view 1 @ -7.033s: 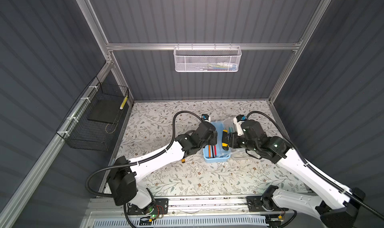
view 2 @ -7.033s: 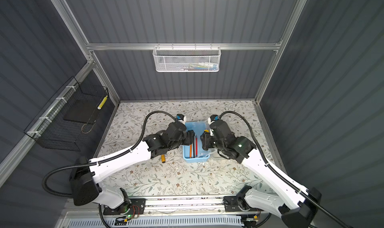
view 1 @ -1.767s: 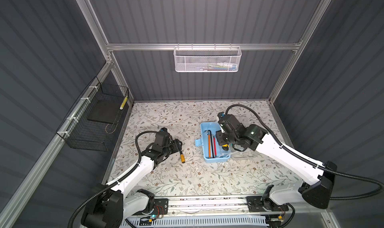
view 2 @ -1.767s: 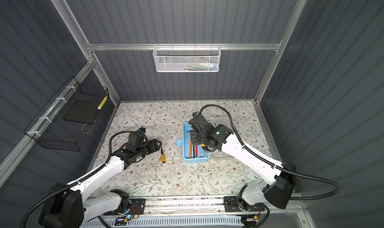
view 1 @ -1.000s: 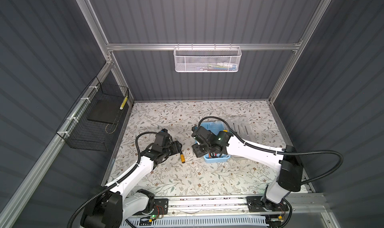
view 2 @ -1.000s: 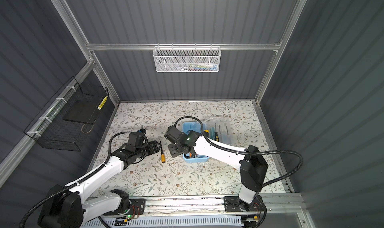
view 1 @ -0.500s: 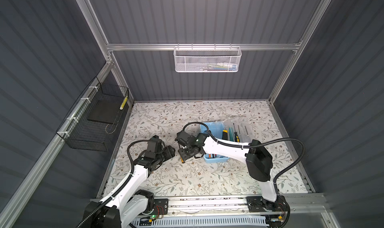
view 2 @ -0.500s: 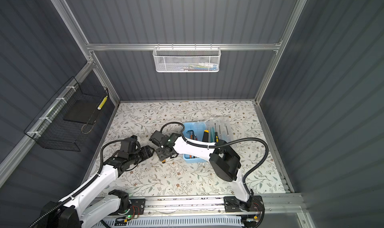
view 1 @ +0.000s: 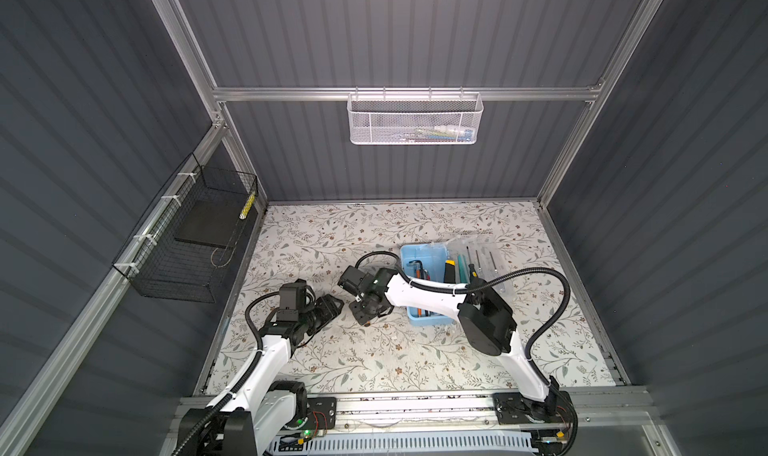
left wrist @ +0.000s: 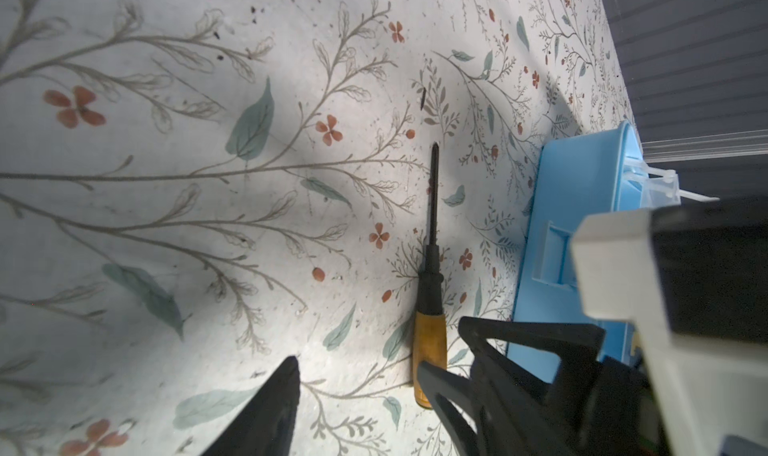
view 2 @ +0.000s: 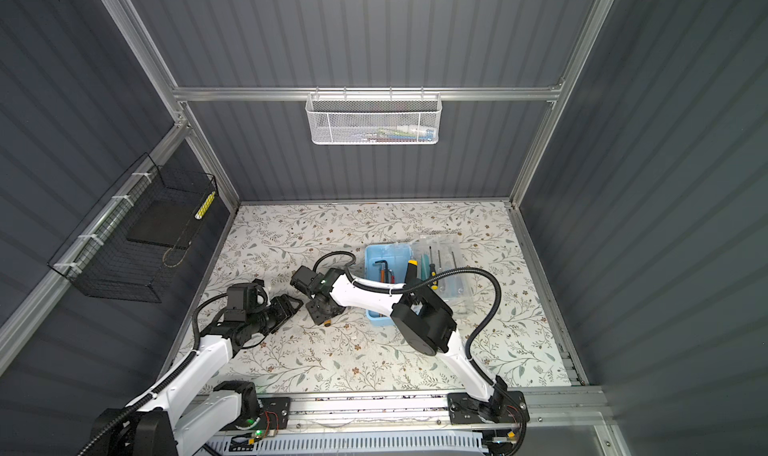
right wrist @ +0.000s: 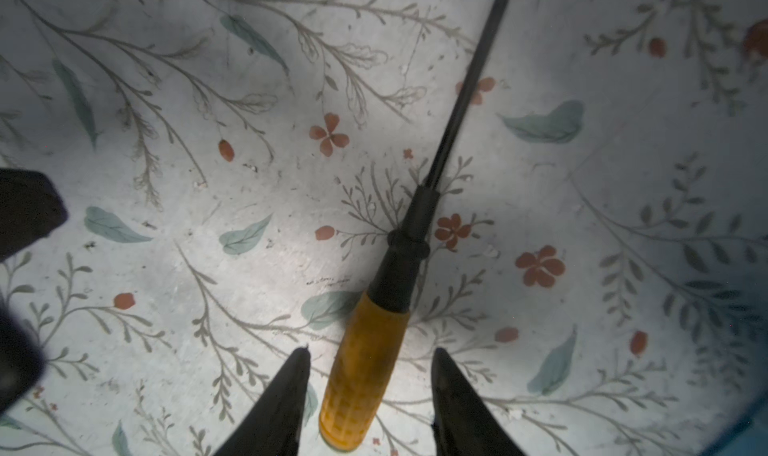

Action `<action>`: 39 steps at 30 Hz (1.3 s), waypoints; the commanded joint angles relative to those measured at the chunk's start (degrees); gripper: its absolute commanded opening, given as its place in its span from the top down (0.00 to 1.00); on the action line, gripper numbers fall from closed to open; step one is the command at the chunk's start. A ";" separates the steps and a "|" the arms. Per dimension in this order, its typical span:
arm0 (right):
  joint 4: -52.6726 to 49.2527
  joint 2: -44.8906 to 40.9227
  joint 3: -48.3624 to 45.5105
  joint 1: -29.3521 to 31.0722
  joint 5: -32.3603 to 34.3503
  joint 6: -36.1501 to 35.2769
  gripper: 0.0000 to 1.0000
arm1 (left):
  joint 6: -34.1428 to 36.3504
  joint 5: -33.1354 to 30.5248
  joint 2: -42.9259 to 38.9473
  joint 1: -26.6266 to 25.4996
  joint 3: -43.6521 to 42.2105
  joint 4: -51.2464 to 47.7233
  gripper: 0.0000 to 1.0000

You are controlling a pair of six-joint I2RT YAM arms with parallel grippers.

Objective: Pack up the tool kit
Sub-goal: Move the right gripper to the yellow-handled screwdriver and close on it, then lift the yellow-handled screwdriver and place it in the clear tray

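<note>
Screwdriver [right wrist: 399,242] flat | tip points away from right gripper [right wrist: 372,350] | handle between parted jaws

Screwdriver [right wrist: 409,234] on mat [view 1: 374,350] left of box [view 1: 430,320], R tool [right wrist: 372,350] astride handle, L tool [view 1: 332,305] left, prob. apart

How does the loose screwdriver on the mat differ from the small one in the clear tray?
The yellow-handled screwdriver lies on the floral mat between the right gripper's open fingers; the small black-handled screwdriver sits in the clear plastic tray. The first's grip is mostly yellow, the second's only yellow-capped. Both lie flat along the light-blue plastic box's long side.
</note>
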 commanded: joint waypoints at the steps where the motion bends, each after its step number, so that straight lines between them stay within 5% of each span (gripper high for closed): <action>1: -2.74 1.79 1.85 0.05 -0.50 -0.17 0.54 | 0.13 1.65 -0.96 0.39 -0.03 0.33 0.35; 17: -2.87 3.54 1.71 -0.04 -0.73 -0.25 0.69 | 0.63 0.86 -0.46 0.44 0.04 0.54 0.36; 23: -2.93 3.30 1.82 -0.26 -0.58 -0.64 1.00 | 3.64 1.94 -0.74 0.42 2.02 -1.20 0.36; 39: -5.21 -21.77 -8.00 -7.53 9.25 -4.21 1.00 | 6.64 0.07 -3.96 0.35 9.62 -6.07 0.34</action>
